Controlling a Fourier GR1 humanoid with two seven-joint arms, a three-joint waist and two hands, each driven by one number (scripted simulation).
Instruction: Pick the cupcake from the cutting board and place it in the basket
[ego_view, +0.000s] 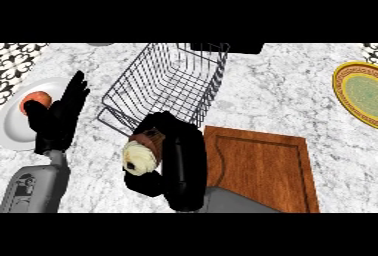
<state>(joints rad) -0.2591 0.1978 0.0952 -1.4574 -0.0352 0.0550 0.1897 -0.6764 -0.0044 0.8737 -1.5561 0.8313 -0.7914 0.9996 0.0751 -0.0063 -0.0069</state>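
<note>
While the right hand (181, 167) grips the cupcake (140, 158) between cutting board (258, 165) and basket (164, 75), the left hand (53, 126) rests open over a white plate (13, 127).

Right hand (181, 165) curled round cupcake (140, 157), beside basket (166, 82)

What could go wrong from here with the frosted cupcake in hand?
The black right hand holds the cream-frosted brown cupcake outside the dark wire basket, beside its near corner; releasing now would probably drop it on the marble counter. Carried forward too low, the hand might snag the basket's rim.
</note>
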